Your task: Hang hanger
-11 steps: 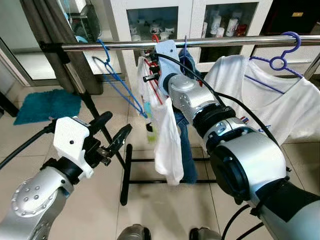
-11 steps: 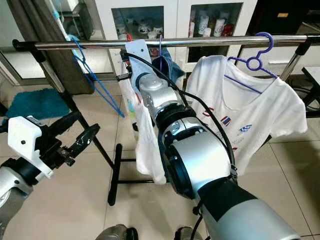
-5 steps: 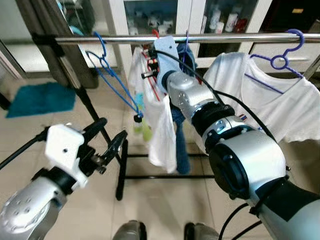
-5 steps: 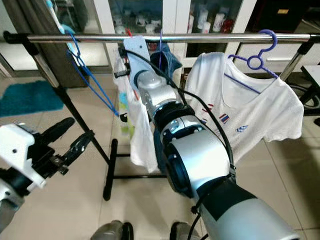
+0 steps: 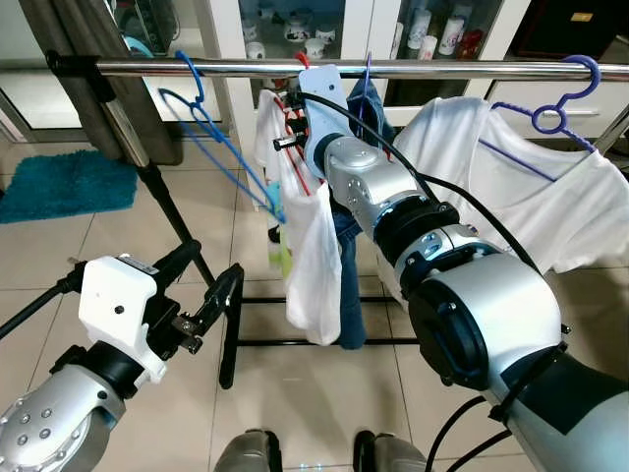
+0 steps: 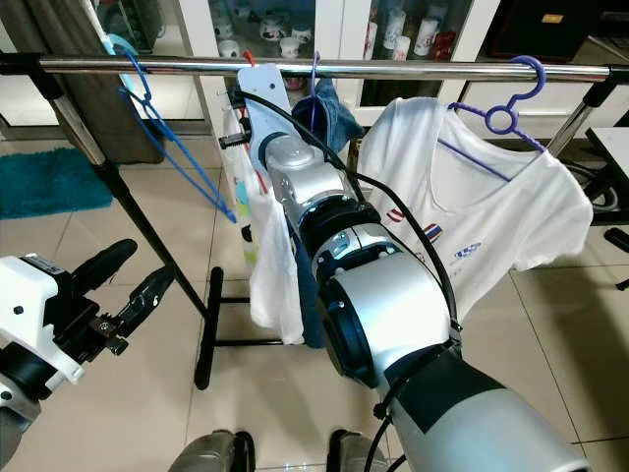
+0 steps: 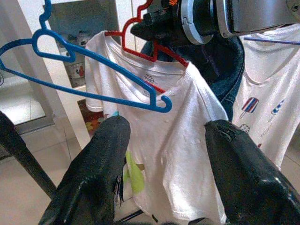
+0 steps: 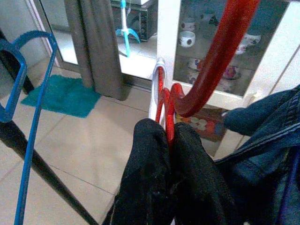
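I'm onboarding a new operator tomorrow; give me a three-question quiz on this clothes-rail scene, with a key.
1. True or false: the right gripper has its jaws shut on the red hanger.
2. Which hanger on the rail carries no garment? A) blue hanger B) red hanger C) purple hanger
3. Fill in: the left gripper, low beside the rack, has its jaws ____.

Key: 1 true. 2 A. 3 open.
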